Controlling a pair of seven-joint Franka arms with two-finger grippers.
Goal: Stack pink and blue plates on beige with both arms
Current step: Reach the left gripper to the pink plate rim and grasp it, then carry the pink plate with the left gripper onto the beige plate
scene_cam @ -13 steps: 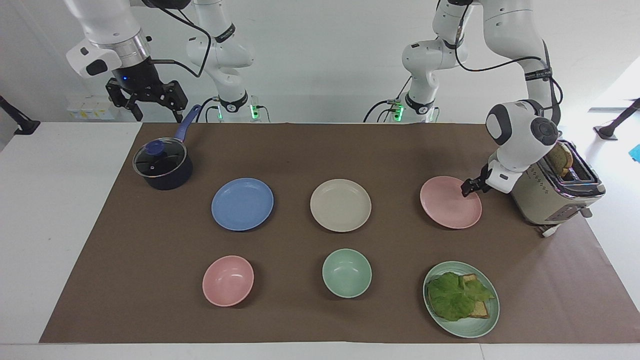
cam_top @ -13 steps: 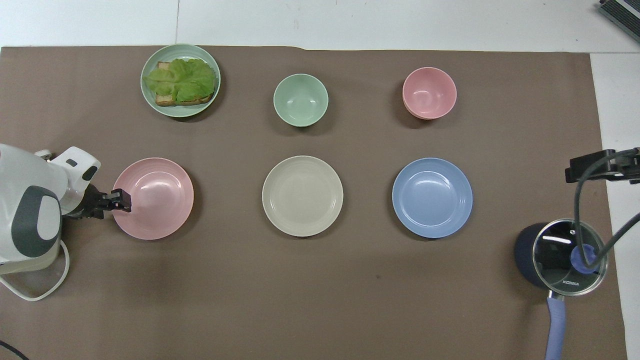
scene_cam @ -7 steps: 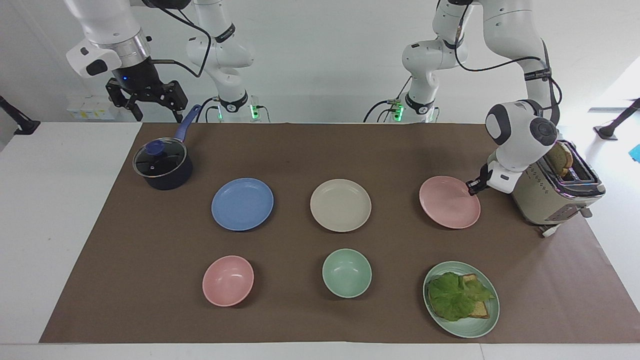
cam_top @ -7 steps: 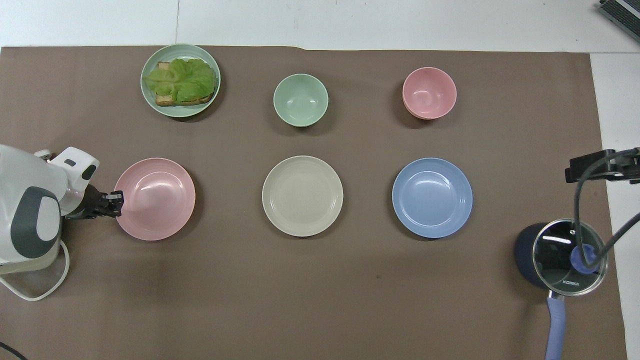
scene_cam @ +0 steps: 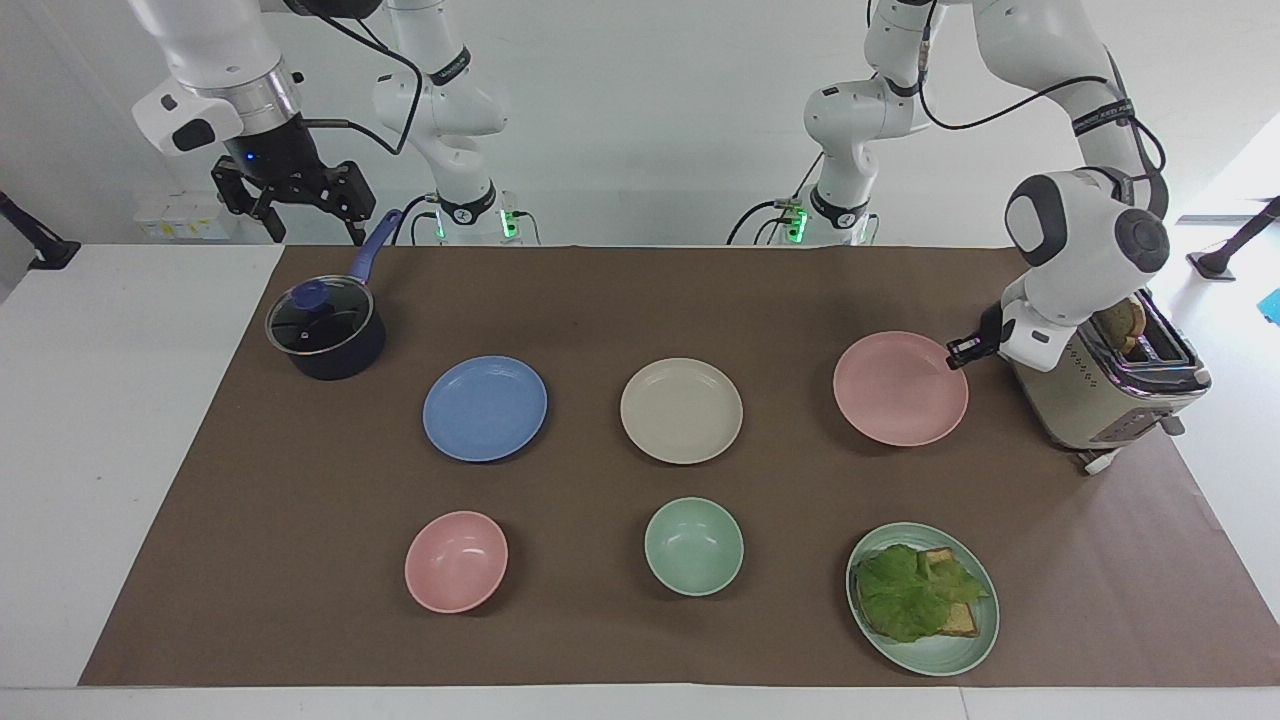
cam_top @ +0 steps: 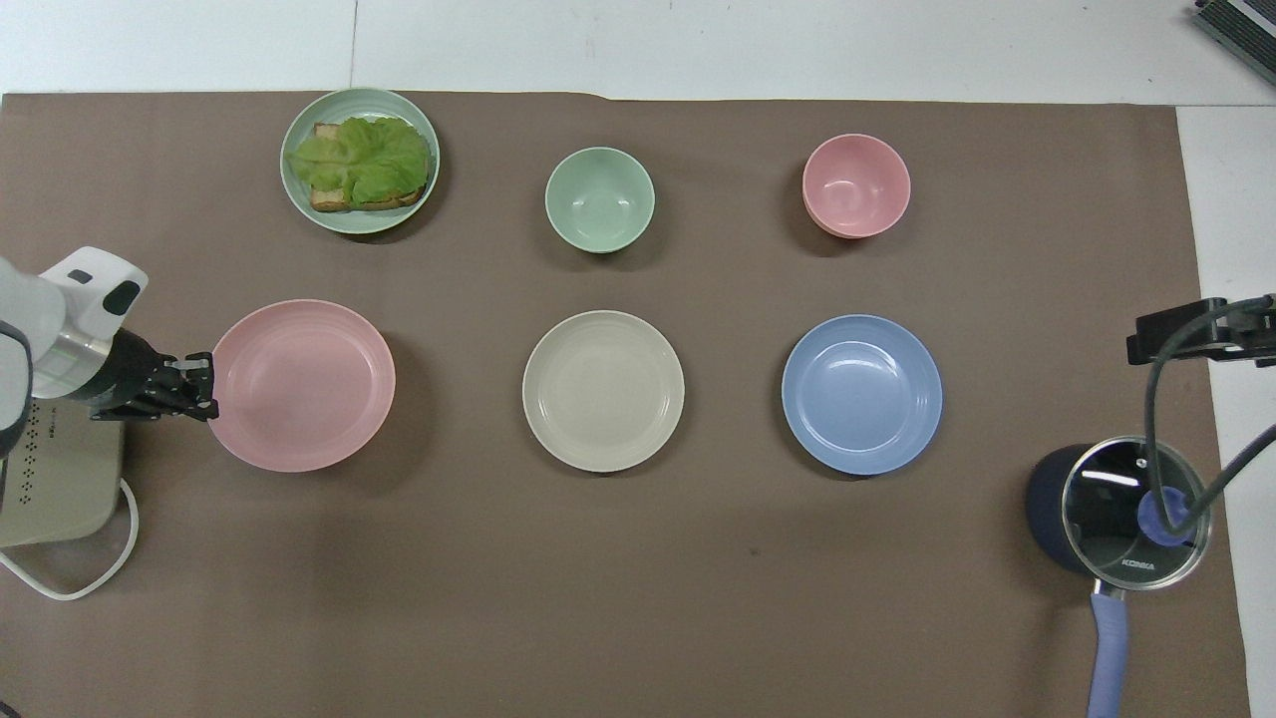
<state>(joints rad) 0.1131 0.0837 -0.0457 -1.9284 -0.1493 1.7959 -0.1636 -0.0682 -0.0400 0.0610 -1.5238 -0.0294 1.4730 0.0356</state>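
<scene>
The pink plate (scene_cam: 900, 390) (cam_top: 304, 384) hangs just above the mat at the left arm's end of the table, casting a shadow below. My left gripper (scene_cam: 958, 352) (cam_top: 204, 384) is shut on its rim, on the edge beside the toaster. The beige plate (scene_cam: 681, 410) (cam_top: 603, 390) lies flat at the middle of the mat. The blue plate (scene_cam: 485, 408) (cam_top: 861, 394) lies beside it toward the right arm's end. My right gripper (scene_cam: 295, 215) waits open in the air over the right arm's end of the table, holding nothing.
A toaster (scene_cam: 1110, 385) with bread in it stands close to the left wrist. A dark lidded pot (scene_cam: 325, 330) stands near the right arm. Farther from the robots lie a pink bowl (scene_cam: 456, 561), a mint bowl (scene_cam: 694, 546) and a green plate (scene_cam: 925, 655) with lettuce on toast.
The left gripper closed on the pink plate's rim and raised it off the mat. The left wrist rose with it. The right arm stayed where it was.
</scene>
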